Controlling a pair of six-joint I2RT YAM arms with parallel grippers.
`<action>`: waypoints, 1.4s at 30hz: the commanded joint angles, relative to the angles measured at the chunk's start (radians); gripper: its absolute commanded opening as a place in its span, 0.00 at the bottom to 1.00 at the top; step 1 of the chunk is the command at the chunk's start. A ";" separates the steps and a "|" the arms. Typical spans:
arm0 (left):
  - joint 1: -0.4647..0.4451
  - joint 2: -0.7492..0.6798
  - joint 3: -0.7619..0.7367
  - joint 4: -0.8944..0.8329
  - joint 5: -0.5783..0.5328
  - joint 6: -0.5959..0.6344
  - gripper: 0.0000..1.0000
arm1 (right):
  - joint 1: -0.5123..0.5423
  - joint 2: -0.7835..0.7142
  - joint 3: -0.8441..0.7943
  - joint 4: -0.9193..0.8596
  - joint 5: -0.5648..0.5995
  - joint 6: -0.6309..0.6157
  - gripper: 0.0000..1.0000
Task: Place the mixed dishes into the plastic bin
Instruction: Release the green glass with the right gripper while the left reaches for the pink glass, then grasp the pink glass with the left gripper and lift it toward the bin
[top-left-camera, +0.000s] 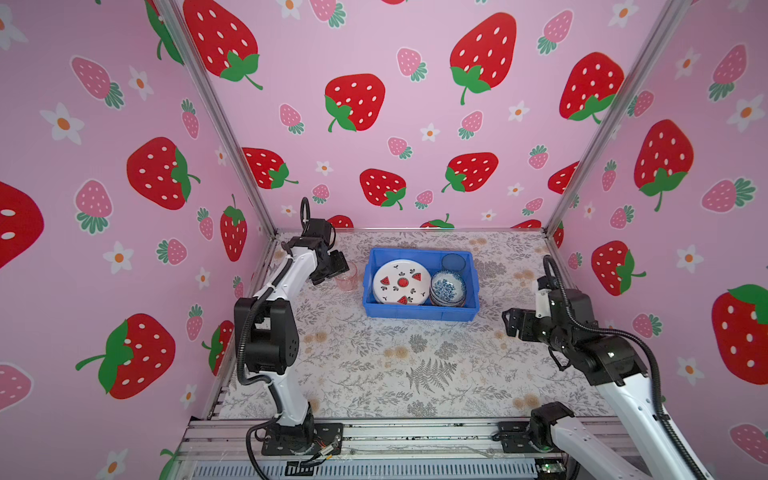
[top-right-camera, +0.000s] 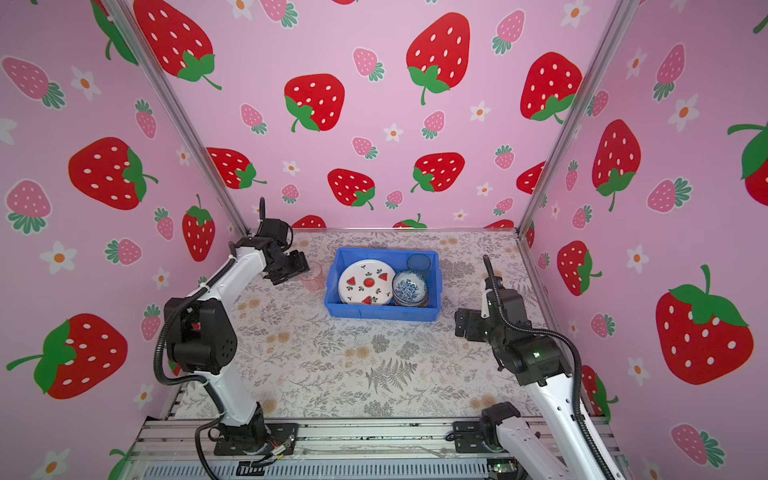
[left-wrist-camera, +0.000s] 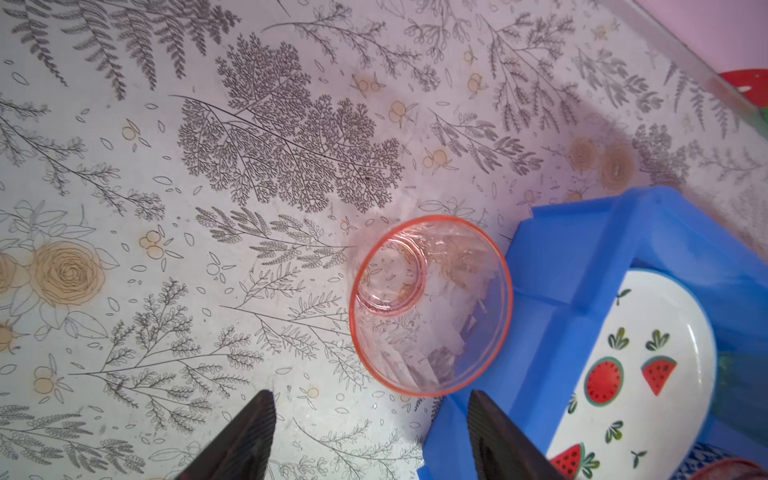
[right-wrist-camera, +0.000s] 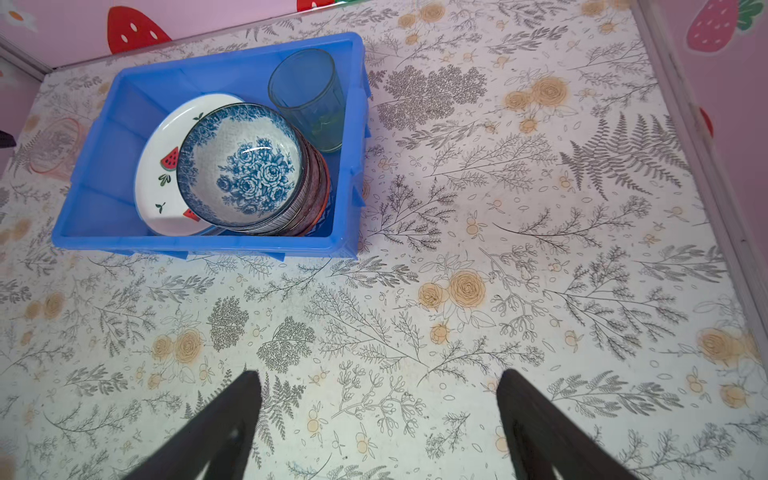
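The table (top-left-camera: 374, 365), covered in a grey fern-and-flower print, carries two things. A blue plastic bin (top-left-camera: 415, 311) sits toward 12 o'clock from the table's middle. A pink tumbler (top-left-camera: 347, 280) stands upright at the bin's 9 o'clock, just beside its wall.

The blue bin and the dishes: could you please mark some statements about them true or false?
The pink tumbler stands outside the blue bin. True.
The left hand grips the pink tumbler. False: it is open, short of the tumbler.
The blue-white bowl sits on other bowls inside the bin. True.
The watermelon plate lies outside the bin. False: it lies inside.
The right hand holds the green tumbler. False: it is open and empty; the tumbler stands in the bin.
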 joint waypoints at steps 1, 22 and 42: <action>0.005 0.027 0.035 -0.019 -0.057 -0.017 0.72 | -0.003 -0.019 -0.029 -0.081 0.053 0.046 0.93; 0.007 0.138 0.078 0.034 -0.044 -0.036 0.45 | -0.004 -0.062 -0.102 -0.116 0.093 0.082 0.99; 0.002 0.153 0.051 0.050 -0.001 -0.028 0.16 | -0.005 -0.036 -0.104 -0.110 0.105 0.052 0.99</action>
